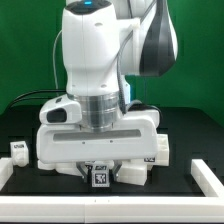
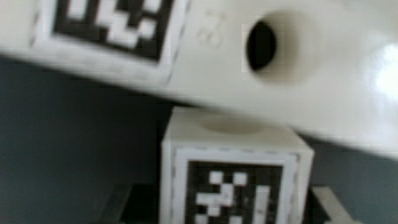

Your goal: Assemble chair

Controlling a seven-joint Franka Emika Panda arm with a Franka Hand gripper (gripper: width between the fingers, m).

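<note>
While the white two-finger gripper of the big white robot arm is hanging low over the black table, the loose white parts of the chair are lying close about it. Directly beneath the gripper, a small chunky white plastic block is standing on the table and turning its black-and-white square tag toward the exterior camera. In the wrist view this block is showing one tagged face and one plain face. How long it is, and which way its long axis is running, I cannot tell. Just past the block from the gripper, a long flat white plastic slab is running slantwise through the wrist view, its long axis lying crosswise to the block. It is carrying a large square tag toward one end and a dark round hole in its broad face. Just to the exterior view's right of the gripper, further chunky white tagged pieces are lying together. Well apart from the gripper, to the exterior view's left, a small white tagged piece is sitting alone near the raised white border. Dark blurred shapes are flanking the block in the wrist view, and I cannot tell how wide the jaws are standing or whether they are touching it
</note>
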